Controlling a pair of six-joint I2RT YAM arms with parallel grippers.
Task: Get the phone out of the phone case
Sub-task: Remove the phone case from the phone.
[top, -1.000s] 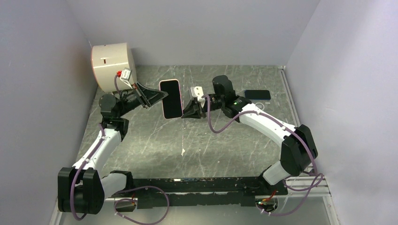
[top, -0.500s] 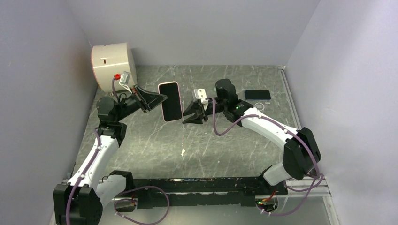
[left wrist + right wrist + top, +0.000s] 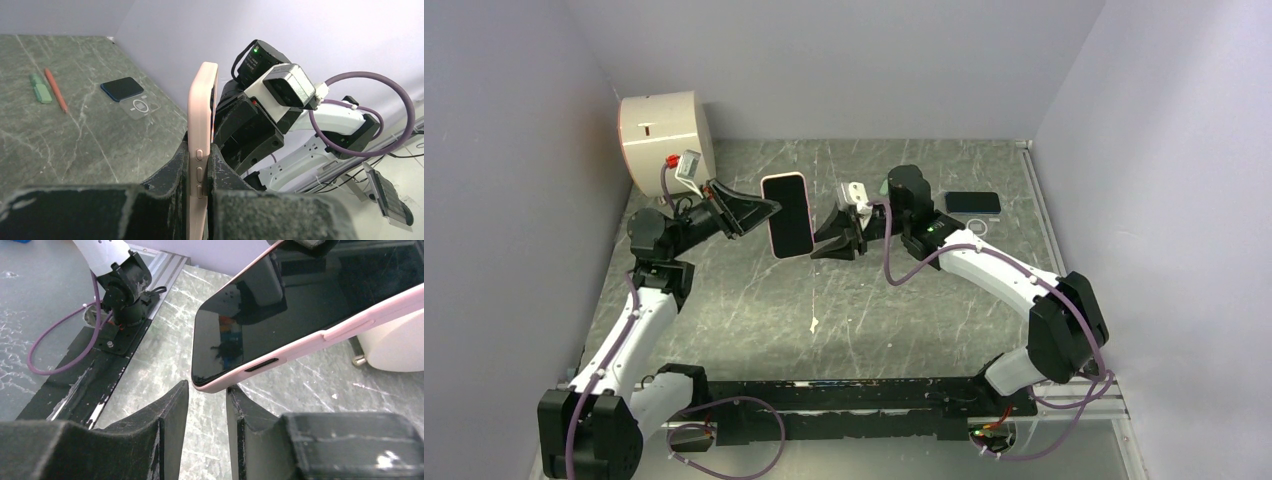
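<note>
Phone: glossy black phone (image 3: pixel 280 315) sits in the matte pale-pink rounded case (image 3: pixel 787 214), aloft over the veined grey stone table (image 3: pixel 874 310).
Left gripper (image 3: pixel 200 160): black fingers clamped on the case's button edge.
Right gripper (image 3: pixel 206 390): jaws narrowly parted, right at the case's corner.

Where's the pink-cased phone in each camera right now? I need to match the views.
Top external: phone just left of centre, upper half, dark screen showing.
Left wrist: phone edge-on at bottom centre, pink side with buttons showing.
Right wrist: phone at upper right, dark screen toward the camera.
Shared landmark: the grey marbled table, visible in all three.
</note>
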